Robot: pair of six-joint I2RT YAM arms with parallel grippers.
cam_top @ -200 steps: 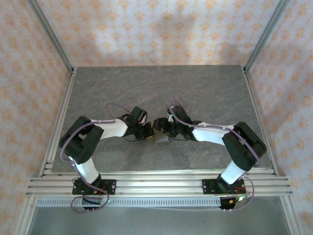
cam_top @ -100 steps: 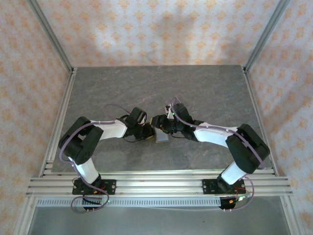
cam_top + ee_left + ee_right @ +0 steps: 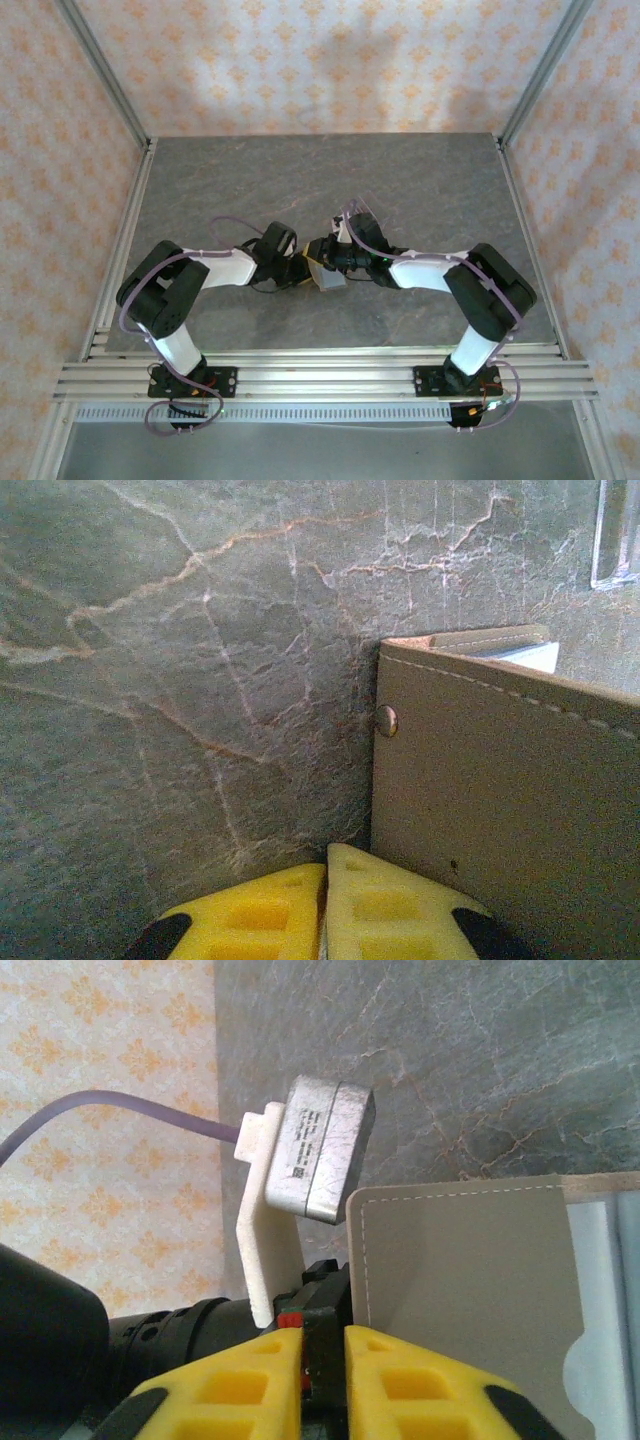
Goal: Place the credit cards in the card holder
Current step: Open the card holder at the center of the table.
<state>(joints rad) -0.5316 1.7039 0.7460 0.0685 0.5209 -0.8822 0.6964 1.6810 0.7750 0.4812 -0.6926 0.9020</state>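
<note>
1. The tan-brown, white-stitched folding card holder [image 3: 328,279] sits on the grey veined stone worktop [image 3: 420,180]. It is midway between the left and right edges and nearer the near edge than the far one. It is open: the right wrist view shows its pale grey inside [image 3: 605,1290] beside the brown flap.

2. Left gripper [image 3: 300,268]: the yellow fingers [image 3: 260,915] are pressed together, with only a seam between them. The holder's lower corner meets one pad, but a hold cannot be confirmed. A round brass stud [image 3: 387,721] sits at the flap's edge.

3. Right gripper [image 3: 324,252]: the yellow fingers [image 3: 400,1380] stand a narrow slit apart. The flap's stitched edge runs down to one of them. Whether they pinch it cannot be told.

4. A clear plastic rack [image 3: 615,535] stands on the worktop beyond the holder.

5. A silver wrist camera [image 3: 320,1160] on a white bracket hangs just beside the flap's upper corner.
</note>
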